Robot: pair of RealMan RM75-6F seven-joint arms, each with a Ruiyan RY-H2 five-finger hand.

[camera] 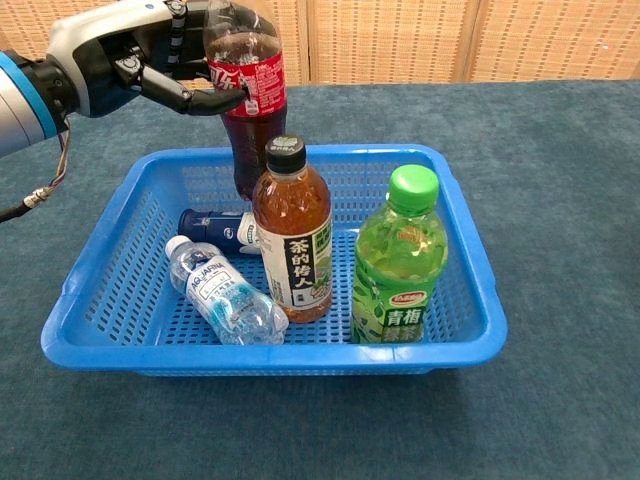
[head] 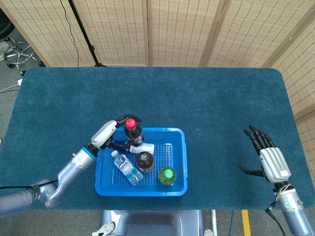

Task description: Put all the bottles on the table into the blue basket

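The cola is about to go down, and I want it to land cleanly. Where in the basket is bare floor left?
The right strip of the basket, beside the green bottle, is bare, as is the back right corner. The left hand holds the cola over the crowded back left, where the lying blue bottle, water bottle and tea cluster.

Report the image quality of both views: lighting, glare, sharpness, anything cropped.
Head view: even, soft lighting, sharp throughout, no strong shadows on the table. Chest view: crisp on the blue basket and its bottles, faint highlights on the cola bottle; the frame's top edge crops its cap, and the left hand is slightly soft.
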